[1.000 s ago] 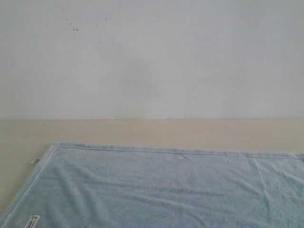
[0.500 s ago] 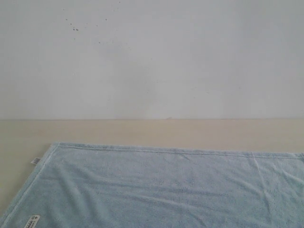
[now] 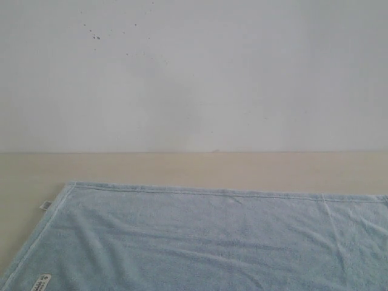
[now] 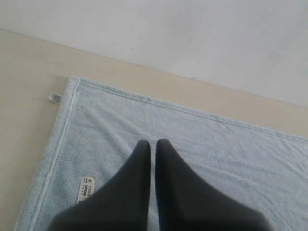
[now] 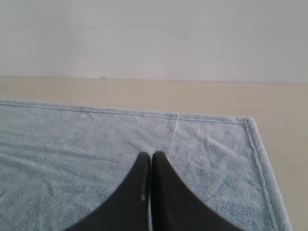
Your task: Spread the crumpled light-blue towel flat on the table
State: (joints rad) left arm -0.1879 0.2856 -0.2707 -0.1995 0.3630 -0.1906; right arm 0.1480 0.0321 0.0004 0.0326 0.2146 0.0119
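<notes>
We saw the towel [image 3: 200, 242] spread flat on the table [image 3: 182, 167], its long side running from 9 to 3 o'clock in the exterior view. A white label [image 3: 40, 282] sat near its 8 o'clock corner and a small tag [image 3: 45, 205] on its 9 o'clock edge; the print was too small to read. The left gripper [image 4: 150, 144] and the right gripper [image 5: 147, 156] were clenched above the towel, grasping nothing.

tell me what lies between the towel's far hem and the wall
Nothing but a bare strip of table between towel and wall, clearest in the exterior view.
</notes>
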